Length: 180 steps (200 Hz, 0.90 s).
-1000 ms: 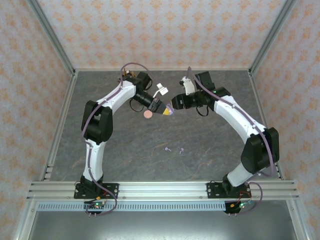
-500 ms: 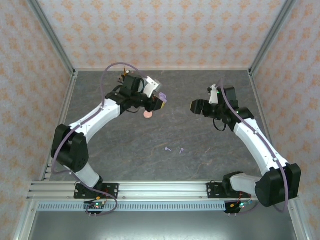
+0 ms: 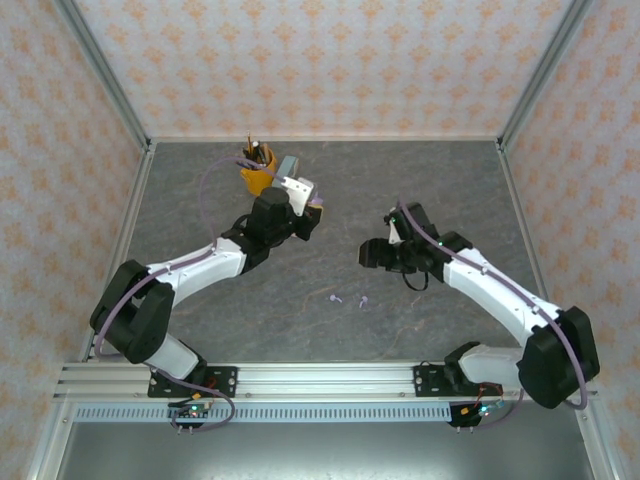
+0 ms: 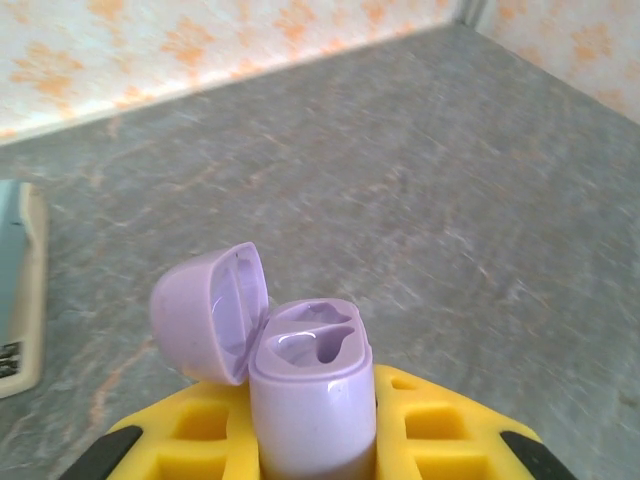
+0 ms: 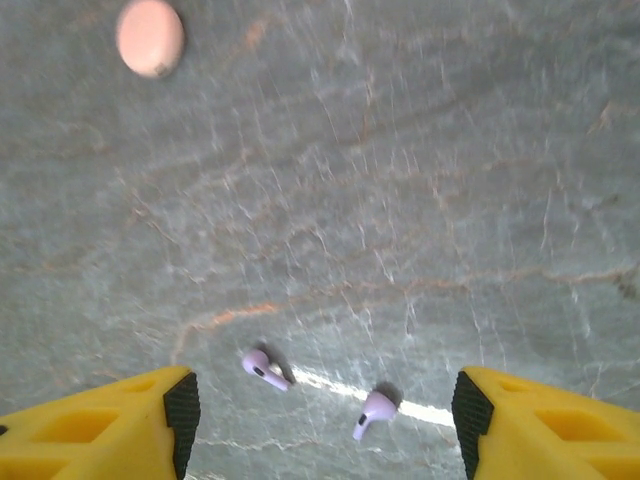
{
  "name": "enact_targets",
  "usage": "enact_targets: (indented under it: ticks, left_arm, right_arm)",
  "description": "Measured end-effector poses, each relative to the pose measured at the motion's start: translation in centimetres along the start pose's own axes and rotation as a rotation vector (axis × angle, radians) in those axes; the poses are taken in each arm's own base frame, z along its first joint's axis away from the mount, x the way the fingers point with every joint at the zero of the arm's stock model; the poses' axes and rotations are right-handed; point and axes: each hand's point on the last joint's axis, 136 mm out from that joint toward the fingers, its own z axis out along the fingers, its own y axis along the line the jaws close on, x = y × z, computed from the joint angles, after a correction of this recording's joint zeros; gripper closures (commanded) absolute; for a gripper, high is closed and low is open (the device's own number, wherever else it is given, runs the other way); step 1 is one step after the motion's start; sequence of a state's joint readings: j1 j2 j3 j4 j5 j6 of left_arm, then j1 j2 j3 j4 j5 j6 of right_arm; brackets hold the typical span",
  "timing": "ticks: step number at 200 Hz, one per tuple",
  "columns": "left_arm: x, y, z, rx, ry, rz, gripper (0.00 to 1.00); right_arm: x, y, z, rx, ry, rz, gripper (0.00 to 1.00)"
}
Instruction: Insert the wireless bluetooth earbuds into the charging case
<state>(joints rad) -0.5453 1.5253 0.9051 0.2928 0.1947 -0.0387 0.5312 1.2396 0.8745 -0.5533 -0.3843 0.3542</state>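
Note:
A lilac charging case (image 4: 310,385) stands upright between the yellow fingers (image 4: 440,425) of my left gripper (image 4: 312,450), which is shut on its lower body. The case's lid (image 4: 205,310) is flipped open to the left and both sockets are empty. From above, that gripper (image 3: 312,212) and the case (image 3: 318,205) hover left of centre. Two lilac earbuds (image 5: 262,368) (image 5: 372,412) lie loose on the table between the spread fingers of my right gripper (image 5: 325,415), which hangs open above them. The top view shows the earbuds (image 3: 336,298) (image 3: 364,300) nearer than the right gripper (image 3: 368,254).
A pale pink round disc (image 5: 150,37) lies on the grey table beyond the earbuds. An orange holder (image 3: 257,177) with a grey-white block (image 3: 292,180) stands at the back left. Patterned walls and aluminium posts (image 3: 100,85) enclose the table.
The two grippers, close together at centre a second ago, have parted. The left arm kept the case and swung back. The right gripper opened wider and came nearer, above the lilac earbuds.

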Motion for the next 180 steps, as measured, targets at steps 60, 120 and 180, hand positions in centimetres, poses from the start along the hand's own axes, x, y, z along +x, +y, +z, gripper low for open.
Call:
enact_targets:
  ticks: [60,120,180]
  left_arm:
    - [-2.9,2.7,-1.3,-0.157,-0.164,-0.061,1.0]
    - [-3.2,3.1,-3.7,-0.169,-0.314,-0.039,1.0]
    - [-5.5,3.5,-4.9,-0.157,-0.416,-0.021,1.0]
  right_arm:
    - [4.8,1.1,4.2,0.092,0.145,-0.1,0.34]
    - [5.5,3.1,6.9,0.141,0.194,-0.177,0.39]
    - [5.3,3.3,7.6,0.208,0.179,-0.195,0.42]
